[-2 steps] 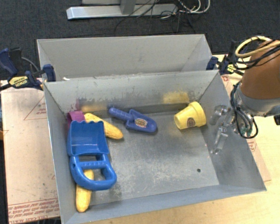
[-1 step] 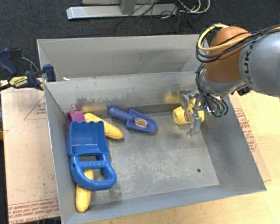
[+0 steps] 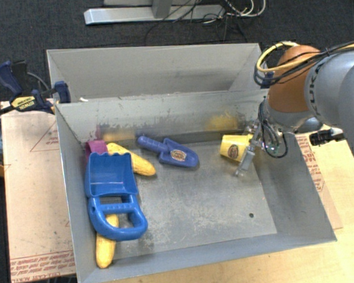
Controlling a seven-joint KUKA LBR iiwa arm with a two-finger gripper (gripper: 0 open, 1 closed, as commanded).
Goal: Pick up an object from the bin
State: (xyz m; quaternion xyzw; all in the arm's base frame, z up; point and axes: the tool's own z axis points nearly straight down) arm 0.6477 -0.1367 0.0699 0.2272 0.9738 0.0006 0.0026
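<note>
My gripper (image 3: 243, 170) hangs low at the right side of the bin, near the right wall. A small yellow cup (image 3: 232, 147) with a dark mark on it lies tipped on the bin floor, right beside the gripper on its left and touching or nearly touching it. Further left lies a small dark blue toy trowel (image 3: 170, 152), well apart from the gripper.
Along the left wall lies a large blue toy scoop (image 3: 113, 195) with a loop handle, over a yellow banana-shaped piece (image 3: 105, 248). Another yellow piece (image 3: 136, 162) and a small pink block (image 3: 96, 147) sit at its top. The arm comes in over the right rim.
</note>
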